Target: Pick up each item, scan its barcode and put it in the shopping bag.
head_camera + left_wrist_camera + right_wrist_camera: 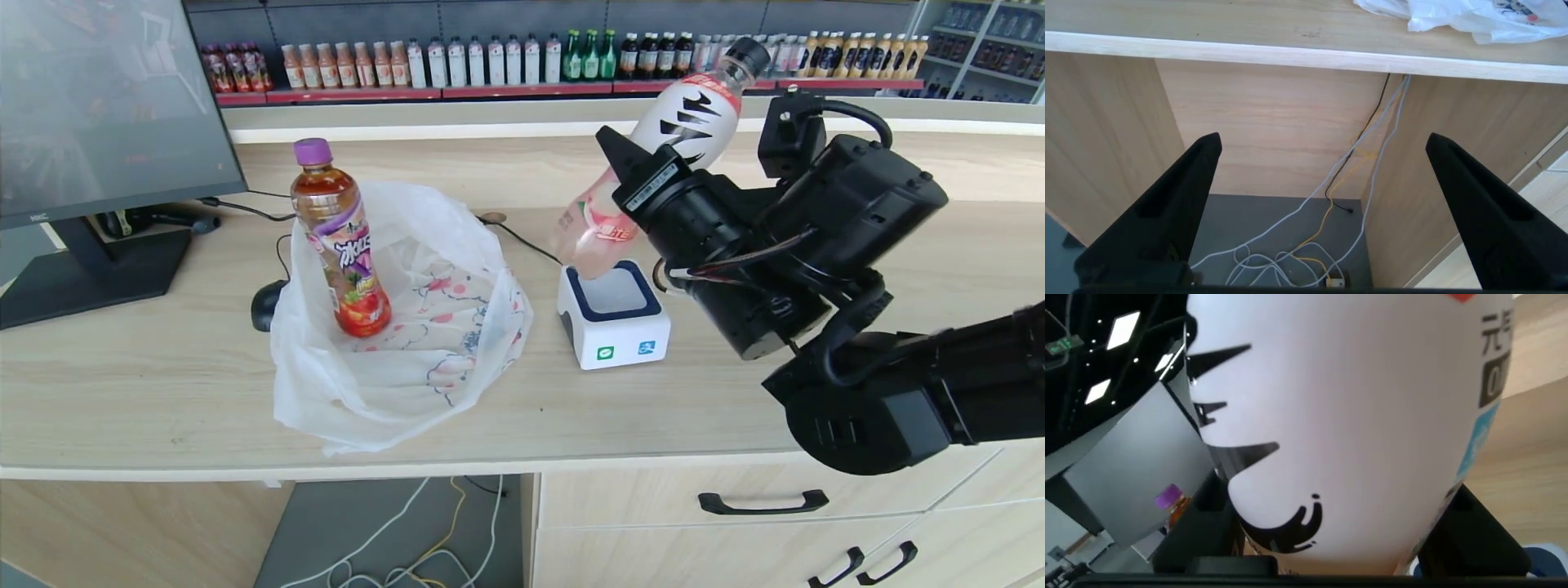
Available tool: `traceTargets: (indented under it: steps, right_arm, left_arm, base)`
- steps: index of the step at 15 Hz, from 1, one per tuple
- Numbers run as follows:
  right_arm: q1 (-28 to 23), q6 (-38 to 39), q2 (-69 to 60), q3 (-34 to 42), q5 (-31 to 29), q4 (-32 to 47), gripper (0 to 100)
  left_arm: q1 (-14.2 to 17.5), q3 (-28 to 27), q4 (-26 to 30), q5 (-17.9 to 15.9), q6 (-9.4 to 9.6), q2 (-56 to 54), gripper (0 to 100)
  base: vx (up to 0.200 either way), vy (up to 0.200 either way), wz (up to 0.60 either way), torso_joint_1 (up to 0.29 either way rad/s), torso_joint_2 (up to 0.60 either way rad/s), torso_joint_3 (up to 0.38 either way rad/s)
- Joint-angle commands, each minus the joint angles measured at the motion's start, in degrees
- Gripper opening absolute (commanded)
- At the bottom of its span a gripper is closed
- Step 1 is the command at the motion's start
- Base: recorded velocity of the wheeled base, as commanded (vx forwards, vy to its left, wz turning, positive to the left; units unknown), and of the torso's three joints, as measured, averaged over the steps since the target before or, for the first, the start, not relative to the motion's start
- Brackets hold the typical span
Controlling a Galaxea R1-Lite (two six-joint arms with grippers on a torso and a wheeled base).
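Just below the right gripper point(645, 163), clamped around the tilted white bottle point(694, 114), sits the scanner point(614, 322); the scan step appears in hand. Next move: carry the bottle to the shopping bag point(457, 269) at the gripper's left and release inside. The left gripper point(1323, 139) is spread, holding nothing.
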Motion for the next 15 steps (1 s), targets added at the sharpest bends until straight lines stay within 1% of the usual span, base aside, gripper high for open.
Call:
traceTargets:
  steps: [1,4,7,9,15]
  right_arm:
    - [-1.08,3.59,1.47,-0.11,-0.85,0.12,0]
    - [-2.57,8.69,3.14,0.33,-1.55,0.12,0]
    - [-2.75,12.90,3.75,0.68,-1.72,0.20,0]
    - [-3.72,13.96,4.11,0.68,-1.55,0.20,0]
    - [-4.24,16.51,4.55,1.82,-1.11,0.03,0]
  left_arm:
    - [0.01,0.00,-0.04,0.01,-0.01,-0.02,100]
    - [0.01,0.00,-0.04,0.01,-0.01,-0.02,100]
    - [0.01,0.00,-0.04,0.01,-0.01,-0.02,100]
    - [0.01,0.00,-0.04,0.01,-0.01,-0.02,100]
    - [0.01,0.00,-0.04,0.01,-0.01,-0.02,100]
  base:
    - [0.000,0.000,0.00,0.000,0.00,0.000]
    - [0.000,0.000,0.00,0.000,0.00,0.000]
    - [0.000,0.000,0.00,0.000,0.00,0.000]
    - [0.000,0.000,0.00,0.000,0.00,0.000]
    - [0.000,0.000,0.00,0.000,0.00,0.000]
